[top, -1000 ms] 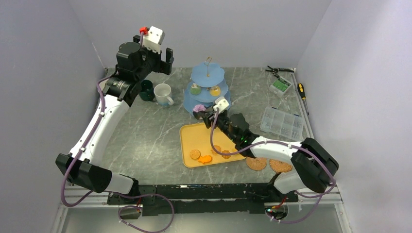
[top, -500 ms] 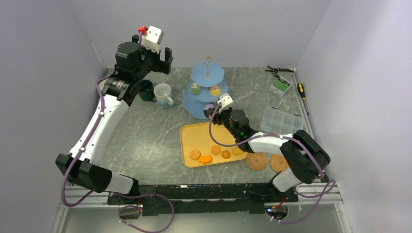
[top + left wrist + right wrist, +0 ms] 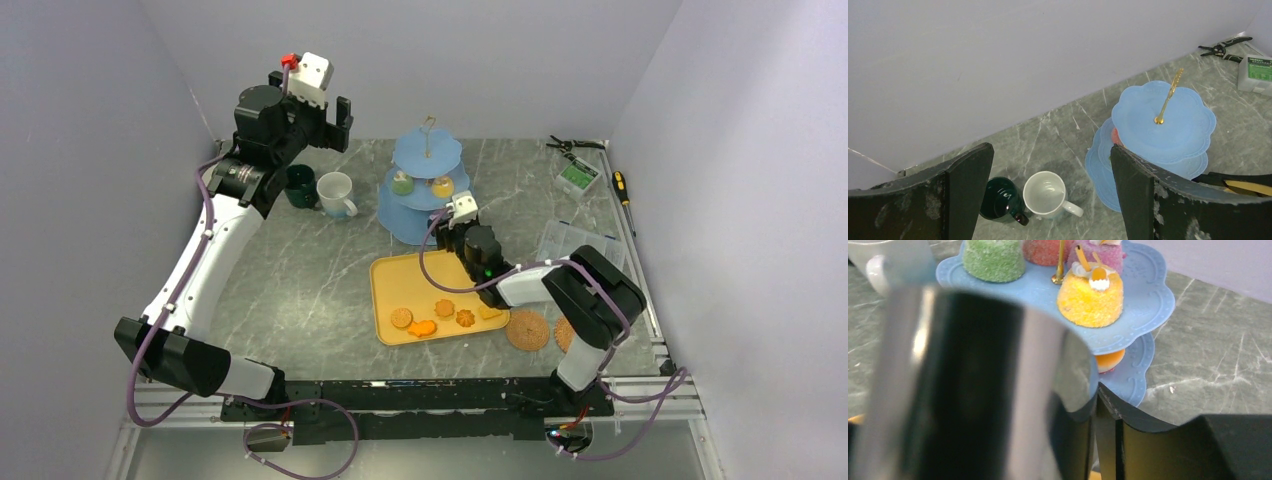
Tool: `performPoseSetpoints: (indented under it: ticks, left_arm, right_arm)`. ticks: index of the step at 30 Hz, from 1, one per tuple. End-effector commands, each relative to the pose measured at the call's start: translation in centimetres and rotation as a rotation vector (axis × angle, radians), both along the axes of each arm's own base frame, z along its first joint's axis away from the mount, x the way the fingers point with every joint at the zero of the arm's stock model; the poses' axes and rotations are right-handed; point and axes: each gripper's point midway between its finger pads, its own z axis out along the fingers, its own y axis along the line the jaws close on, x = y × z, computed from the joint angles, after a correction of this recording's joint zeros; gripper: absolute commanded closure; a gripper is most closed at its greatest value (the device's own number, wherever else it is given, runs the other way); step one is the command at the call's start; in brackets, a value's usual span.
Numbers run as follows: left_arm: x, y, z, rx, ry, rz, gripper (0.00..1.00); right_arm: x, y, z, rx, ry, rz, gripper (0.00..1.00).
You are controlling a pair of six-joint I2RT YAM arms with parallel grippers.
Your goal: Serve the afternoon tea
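Observation:
The light-blue three-tier stand (image 3: 428, 155) stands at the back centre and also shows in the left wrist view (image 3: 1188, 125) and the right wrist view (image 3: 1143, 295). Its middle tier holds green (image 3: 994, 257), yellow (image 3: 1090, 295), red and pink cupcakes. An orange piece (image 3: 1110, 360) lies on the bottom tier. My right gripper (image 3: 443, 227) (image 3: 1105, 440) is shut on the black tongs, at the stand's bottom tier. Orange biscuits (image 3: 423, 327) lie on the yellow tray (image 3: 400, 275). My left gripper (image 3: 320, 118) is open and empty, high above the white mug (image 3: 1045, 194) and dark green mug (image 3: 998, 200).
Two cork coasters (image 3: 527, 330) lie right of the tray. A clear parts box (image 3: 580, 250), a green-labelled box (image 3: 577, 177), pliers (image 3: 570, 145) and a screwdriver (image 3: 622, 190) sit at the right. Walls close in the left, back and right.
My right gripper has moved down and a little right at the stand's bottom tier. The purple piece at the tongs' tip no longer shows. The left arm has barely moved.

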Motion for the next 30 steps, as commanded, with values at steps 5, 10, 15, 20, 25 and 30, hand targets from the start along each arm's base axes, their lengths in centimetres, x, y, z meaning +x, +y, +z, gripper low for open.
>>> performPoseSetpoints:
  ticks: [5,10,15,20,25,30]
  left_arm:
    - [-0.7,0.1,3.1,-0.049,-0.084,-0.018,0.07]
    - [-0.9,-0.1,2.9,-0.048,-0.077,-0.034,0.07]
    - [-1.5,-0.4,2.9,-0.051,-0.069,-0.061,0.07]
    - [-2.1,-0.9,2.4,-0.041,-0.041,-0.099,0.07]
    - [-2.2,-0.6,1.9,-0.037,-0.022,-0.090,0.07]
    - [-1.4,0.7,0.6,-0.050,0.053,-0.049,0.07]
  right_arm:
    - [2.4,0.3,3.8,0.128,-0.112,-0.078,0.37]
    - [1.4,0.5,4.4,0.147,-0.112,-0.035,0.33]
    - [0.2,0.2,5.2,0.154,-0.109,-0.007,0.32]
    - [-2.1,-0.7,6.5,0.185,-0.098,0.020,0.33]
    - [-5.3,-1.4,6.4,0.190,-0.053,0.070,0.33]
    - [-9.3,-0.8,6.5,0.184,0.003,0.166,0.33]
